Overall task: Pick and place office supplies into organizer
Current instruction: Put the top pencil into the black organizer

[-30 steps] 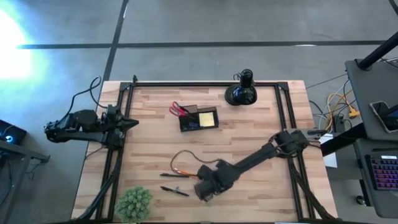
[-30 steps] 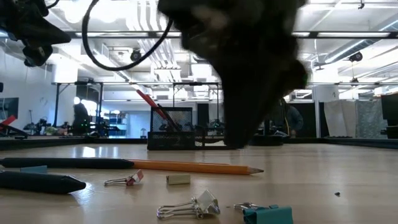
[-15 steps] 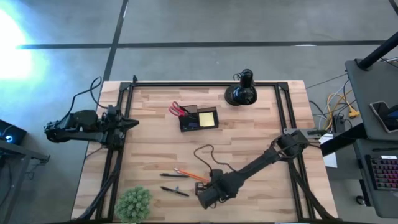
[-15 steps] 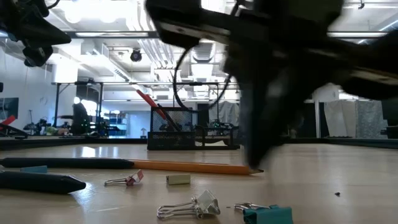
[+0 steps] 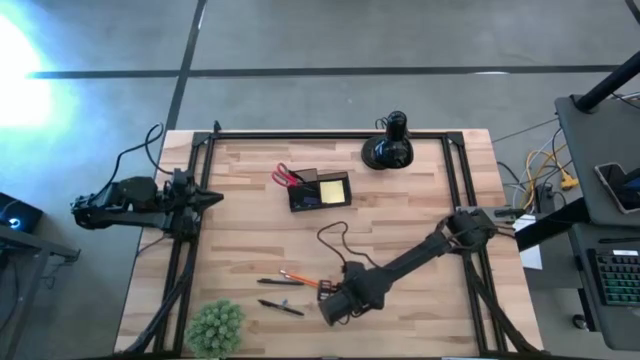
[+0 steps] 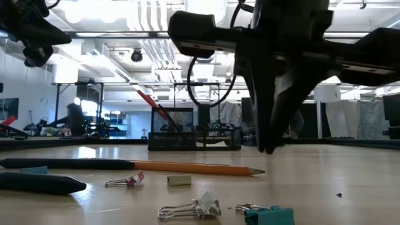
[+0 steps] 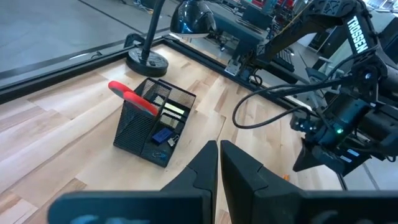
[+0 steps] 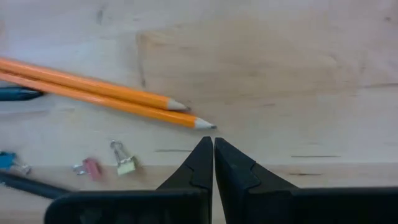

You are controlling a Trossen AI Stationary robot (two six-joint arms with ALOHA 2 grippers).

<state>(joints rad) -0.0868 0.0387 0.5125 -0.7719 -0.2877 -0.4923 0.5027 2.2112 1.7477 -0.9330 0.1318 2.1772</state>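
Organizer (image 5: 320, 190) sits at table's far middle; scissors (image 5: 287, 176) and yellow pad (image 5: 335, 187) already inside. You see two pencils (image 8: 99, 93) lying near front edge, pens (image 5: 280, 307) and small clips (image 6: 190, 207) beside. Your right gripper (image 8: 213, 149) hangs just above table by pencil tips, fingers pressed together, holding nothing. Left gripper (image 7: 219, 163) waits at left edge, also closed, empty.

The counter (image 5: 400, 215) is pale butcher-block wood. On it a mesh organizer (image 5: 320, 189) stands toward the far middle, and a black round-based lamp (image 5: 388, 148) stands near the far edge. At the near left corner sits a green plant ball (image 5: 216, 326). Just beside it lie two pens (image 5: 281, 306), two orange pencils (image 8: 112, 99) and several binder clips (image 6: 190, 207).
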